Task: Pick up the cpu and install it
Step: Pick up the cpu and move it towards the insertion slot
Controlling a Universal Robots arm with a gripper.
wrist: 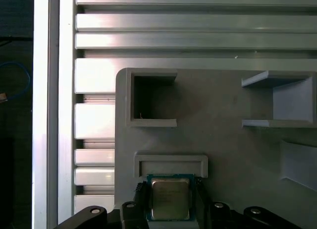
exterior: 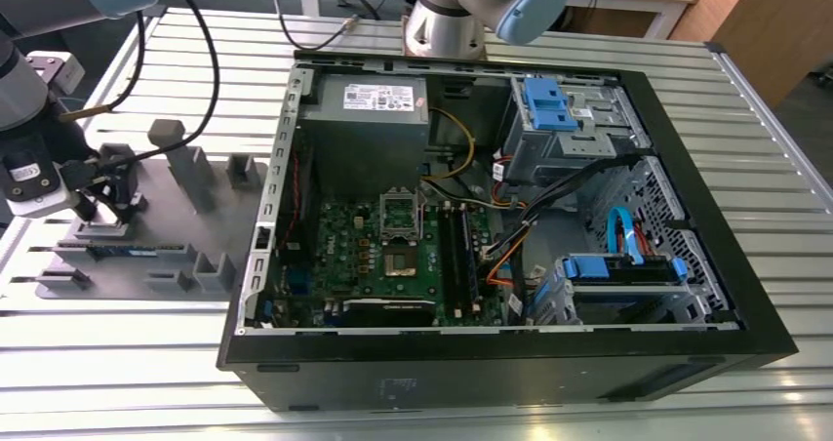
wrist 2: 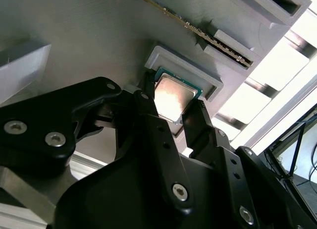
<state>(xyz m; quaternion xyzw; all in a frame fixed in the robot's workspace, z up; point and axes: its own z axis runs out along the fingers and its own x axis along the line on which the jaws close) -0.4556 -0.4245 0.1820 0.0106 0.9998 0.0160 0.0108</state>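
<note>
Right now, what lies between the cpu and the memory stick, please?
In the second wrist view, the raised grey lip of the cpu's pocket, then bare tray before the memory stick.

Slatted metal table [exterior: 131, 363], grey tray [exterior: 159, 228], computer case [exterior: 521, 368]

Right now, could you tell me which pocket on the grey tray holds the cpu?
The shallow low-rimmed pocket at the gripper holds the cpu; the deep square pocket looks empty.

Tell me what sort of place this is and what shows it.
Probably a robotics lab bench for computer assembly: an open black desktop computer case lies on a ribbed aluminium table, beside a grey moulded parts fixture, where the arm's black tool hangs at a small square silvery-topped cpu.
</note>
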